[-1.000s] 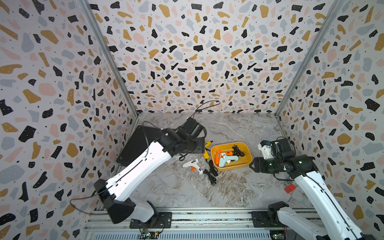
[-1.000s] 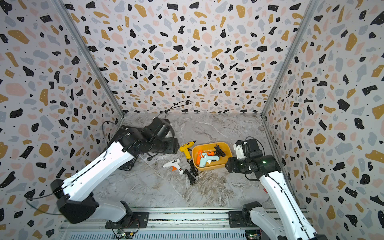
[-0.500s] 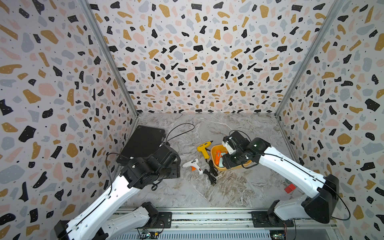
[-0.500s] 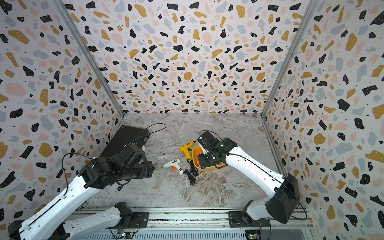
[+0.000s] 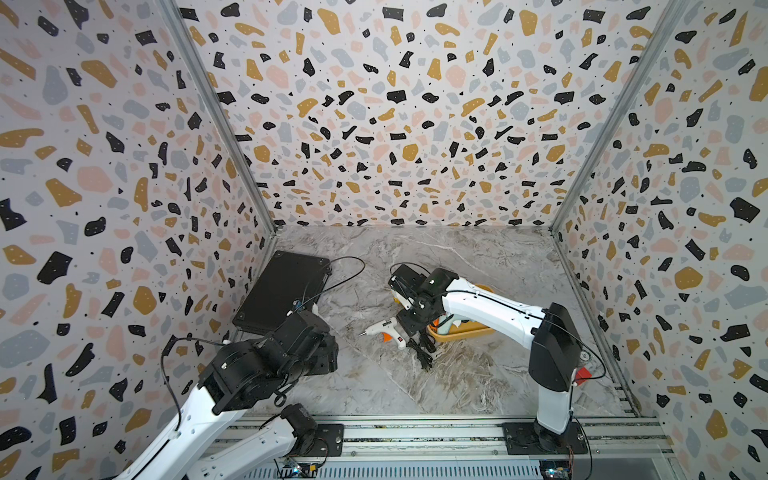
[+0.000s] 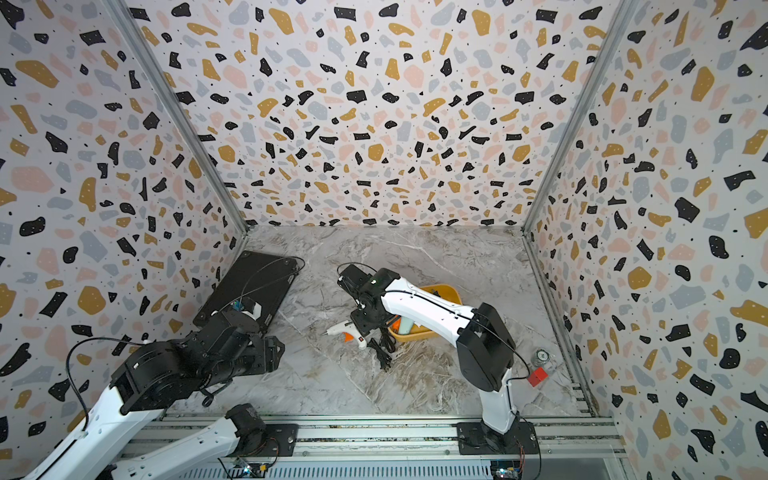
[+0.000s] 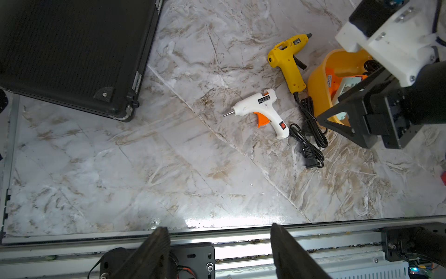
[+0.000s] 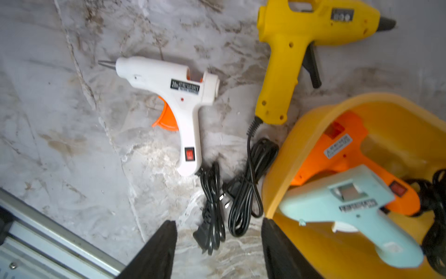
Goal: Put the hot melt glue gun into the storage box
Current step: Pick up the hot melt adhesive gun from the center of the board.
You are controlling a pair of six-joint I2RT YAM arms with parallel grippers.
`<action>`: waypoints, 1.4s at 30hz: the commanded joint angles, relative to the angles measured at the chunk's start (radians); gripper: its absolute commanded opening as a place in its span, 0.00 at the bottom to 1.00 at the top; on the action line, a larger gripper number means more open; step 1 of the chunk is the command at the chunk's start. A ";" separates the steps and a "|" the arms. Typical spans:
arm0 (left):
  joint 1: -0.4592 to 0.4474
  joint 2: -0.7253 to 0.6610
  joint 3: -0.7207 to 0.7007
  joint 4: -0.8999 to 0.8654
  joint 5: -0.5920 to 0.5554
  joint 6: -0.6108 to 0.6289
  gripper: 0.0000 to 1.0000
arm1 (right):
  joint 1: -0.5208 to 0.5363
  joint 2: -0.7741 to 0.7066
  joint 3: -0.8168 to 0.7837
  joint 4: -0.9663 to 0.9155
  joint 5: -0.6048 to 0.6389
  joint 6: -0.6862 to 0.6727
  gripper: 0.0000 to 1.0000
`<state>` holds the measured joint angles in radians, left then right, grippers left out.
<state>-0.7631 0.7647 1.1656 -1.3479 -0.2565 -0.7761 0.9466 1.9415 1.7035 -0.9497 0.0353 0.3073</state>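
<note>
White glue gun (image 8: 173, 82) just beyond the wide-apart, empty right end effector (image 8: 217, 221), beside storage box (image 8: 287, 145).

Ahead of right jaws on the bench (image 8: 72, 157): cords (image 8: 243, 193), nearer glue gun (image 8: 173, 96), farther glue gun (image 8: 284, 60) beyond; storage box (image 8: 282, 157) seemingly under one jaw.

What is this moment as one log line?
storage box: orange gun, pale-blue gun inside | table: white gun, yellow gun | right claw: open, empty | left claw: open, empty

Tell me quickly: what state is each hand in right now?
Left hand: open, holding nothing.
Right hand: open, holding nothing.
</note>
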 commanded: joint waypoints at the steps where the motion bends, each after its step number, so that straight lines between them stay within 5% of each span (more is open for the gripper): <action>1: 0.004 0.014 0.029 -0.026 -0.051 0.001 0.70 | -0.001 0.048 0.055 -0.010 0.000 -0.081 0.63; 18: 0.025 0.012 0.104 -0.129 -0.157 0.045 0.76 | 0.000 0.225 0.075 0.077 -0.098 -0.112 0.66; 29: 0.034 -0.017 0.124 -0.199 -0.162 0.029 0.76 | 0.019 0.232 -0.050 0.131 -0.120 -0.058 0.61; 34: 0.033 -0.022 0.132 -0.201 -0.164 0.026 0.76 | 0.030 0.207 -0.107 0.164 -0.120 -0.034 0.46; 42: 0.033 -0.031 0.164 -0.227 -0.173 0.038 0.76 | 0.045 0.063 -0.132 0.131 -0.062 -0.043 0.05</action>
<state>-0.7349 0.7444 1.3037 -1.5517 -0.4042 -0.7441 0.9775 2.0945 1.5711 -0.7528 -0.0521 0.2707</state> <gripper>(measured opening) 0.760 0.208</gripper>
